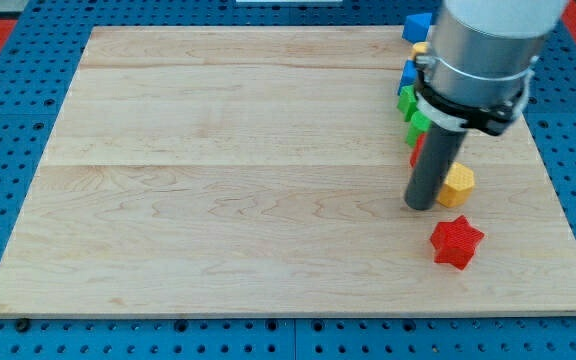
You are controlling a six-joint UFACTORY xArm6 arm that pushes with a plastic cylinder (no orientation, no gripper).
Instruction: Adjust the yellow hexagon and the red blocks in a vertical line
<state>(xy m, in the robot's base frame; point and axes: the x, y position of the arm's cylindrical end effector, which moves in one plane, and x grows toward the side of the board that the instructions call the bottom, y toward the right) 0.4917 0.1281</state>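
My tip [421,207] rests on the board at the view's right, touching or nearly touching the left side of the yellow hexagon [458,185]. A red star-shaped block [456,242] lies just below the hexagon, toward the view's bottom right of my tip. A second red block [416,156] shows only as a sliver behind the rod, above the hexagon; its shape is hidden.
A column of blocks runs up the right side behind the arm: green blocks [414,113], a blue block [408,73], a small yellow piece [420,47], and a blue block [417,26] at the top. The wooden board [218,170] sits on a blue pegboard.
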